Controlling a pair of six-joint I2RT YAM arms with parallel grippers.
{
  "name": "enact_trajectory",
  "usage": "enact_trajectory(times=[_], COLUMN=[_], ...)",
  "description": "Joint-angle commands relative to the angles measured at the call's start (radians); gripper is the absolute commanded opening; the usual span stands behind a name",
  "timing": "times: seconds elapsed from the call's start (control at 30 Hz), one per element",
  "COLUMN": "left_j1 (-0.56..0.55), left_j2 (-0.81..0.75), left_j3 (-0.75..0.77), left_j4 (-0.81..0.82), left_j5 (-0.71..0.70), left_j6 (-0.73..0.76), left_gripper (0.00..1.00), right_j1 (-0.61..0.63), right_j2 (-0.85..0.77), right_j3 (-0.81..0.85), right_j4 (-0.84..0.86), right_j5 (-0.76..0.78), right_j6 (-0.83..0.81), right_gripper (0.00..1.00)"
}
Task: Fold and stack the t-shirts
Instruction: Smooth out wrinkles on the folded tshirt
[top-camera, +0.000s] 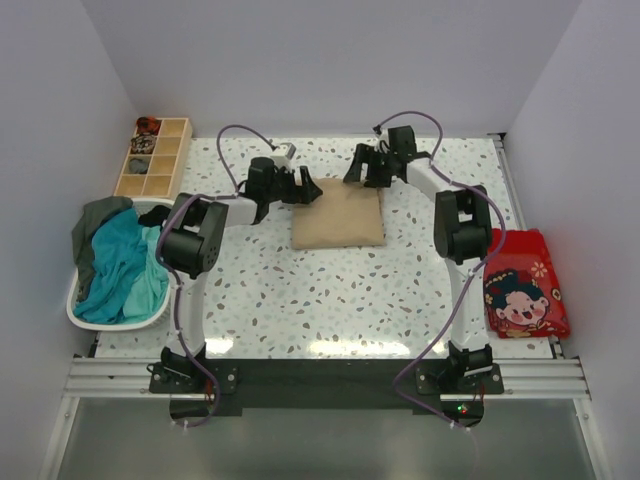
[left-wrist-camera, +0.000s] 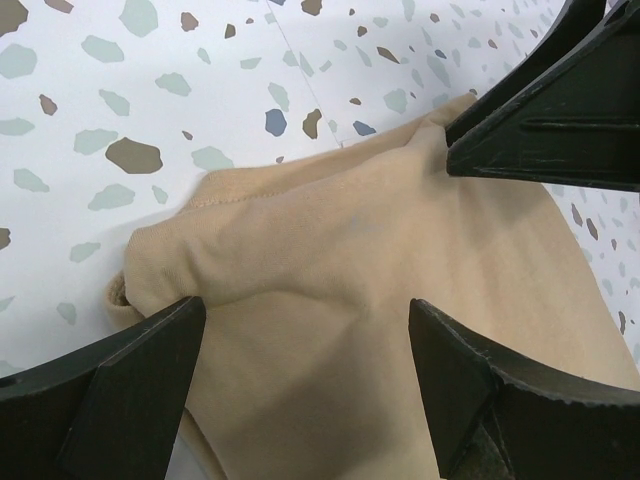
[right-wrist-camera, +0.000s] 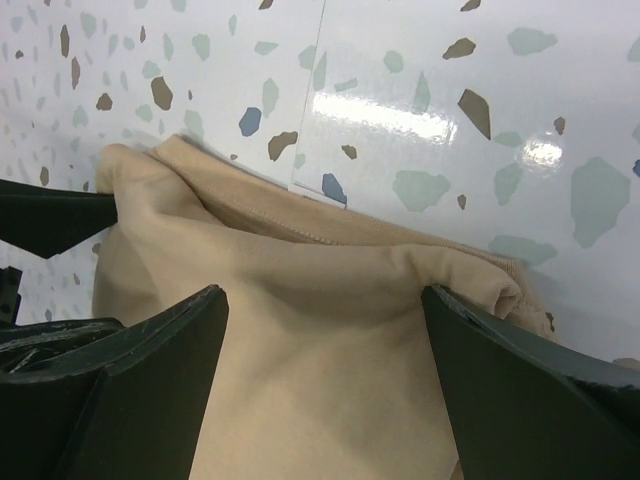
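A folded sandy-beige t-shirt (top-camera: 340, 215) lies flat on the speckled table, towards the back. My left gripper (top-camera: 306, 188) is open over its far left corner; in the left wrist view (left-wrist-camera: 305, 330) its jaws stand wide apart above the beige cloth (left-wrist-camera: 340, 260). My right gripper (top-camera: 366, 172) is open over the far right corner; in the right wrist view (right-wrist-camera: 322, 320) the jaws straddle the folded edge (right-wrist-camera: 330, 280). A teal t-shirt (top-camera: 122, 265) and a dark grey-green one (top-camera: 95, 225) lie heaped in the white basket (top-camera: 150, 318) at the left.
A wooden compartment tray (top-camera: 153, 156) with small items stands at the back left. A red printed cloth bag (top-camera: 524, 281) lies at the right edge. White walls close in the table on three sides.
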Motion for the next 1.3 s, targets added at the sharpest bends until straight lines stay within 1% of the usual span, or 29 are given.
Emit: enact_trajectory(times=[0.0,0.17,0.23,0.33,0.37,0.4,0.47,0.5,0.57,0.6,0.67,0.7,0.77,0.8,0.87,0.97,1.0,1.1,1.27], left_j1=[0.021,0.028,0.026,0.025,0.023,0.023,0.022,0.023,0.023,0.023,0.023,0.023,0.023,0.022,0.017,-0.009,-0.014,-0.018,-0.018], left_j2=[0.03,0.002,-0.03,-0.099,-0.119,-0.142,-0.203,-0.219,-0.26,-0.271,-0.315,-0.331,-0.369,-0.381,-0.413,-0.466,-0.487,-0.516,-0.538], left_j3=[0.022,-0.002,-0.02,-0.036,-0.034,-0.031,-0.025,-0.011,-0.013,-0.036,-0.085,-0.15,-0.235,-0.261,-0.324,-0.399,-0.416,-0.461,-0.482], left_j4=[-0.03,-0.007,0.025,0.076,0.076,0.061,0.029,-0.032,-0.083,-0.117,-0.117,-0.093,-0.071,-0.063,-0.066,-0.082,-0.08,-0.089,-0.108], left_j5=[-0.012,-0.026,-0.006,0.02,0.011,0.001,-0.042,-0.055,-0.099,-0.111,-0.131,-0.131,-0.125,-0.121,-0.112,-0.182,-0.19,-0.236,-0.251], left_j6=[0.008,0.018,0.018,0.003,0.003,0.006,0.021,0.029,0.046,0.044,0.028,0.018,-0.008,-0.018,-0.032,-0.025,-0.028,-0.031,-0.018], left_gripper=[0.88,0.87,0.87,0.87,0.87,0.87,0.88,0.88,0.88,0.88,0.88,0.88,0.88,0.88,0.87,0.87,0.88,0.88,0.89], right_j1=[-0.031,-0.05,-0.054,-0.056,-0.057,-0.056,-0.054,-0.056,-0.057,-0.056,-0.057,-0.06,-0.065,-0.071,-0.076,-0.08,-0.083,-0.09,-0.102], right_j2=[-0.012,-0.052,-0.073,-0.158,-0.214,-0.25,-0.309,-0.366,-0.396,-0.406,-0.412,-0.42,-0.443,-0.449,-0.469,-0.489,-0.488,-0.448,-0.341], right_j3=[-0.009,-0.032,-0.044,-0.098,-0.118,-0.174,-0.225,-0.269,-0.283,-0.279,-0.29,-0.323,-0.369,-0.407,-0.446,-0.515,-0.538,-0.54,-0.504], right_j4=[-0.06,-0.031,-0.014,0.047,0.064,0.116,0.148,0.165,0.14,0.085,0.047,0.043,0.052,0.052,0.053,0.06,0.07,0.073,0.07], right_j5=[0.121,0.133,0.122,0.11,0.117,0.125,0.173,0.194,0.24,0.248,0.253,0.248,0.236,0.204,0.193,0.17,0.159,0.119,-0.023], right_j6=[-0.056,-0.066,-0.08,-0.096,-0.093,-0.093,-0.09,-0.087,-0.077,-0.077,-0.064,-0.062,-0.047,-0.045,-0.04,-0.045,-0.044,-0.037,0.001], right_gripper=[0.85,0.85,0.85,0.87,0.89,0.9,0.91,0.93,0.94,0.94,0.95,0.95,0.95,0.95,0.95,0.95,0.95,0.95,0.95])
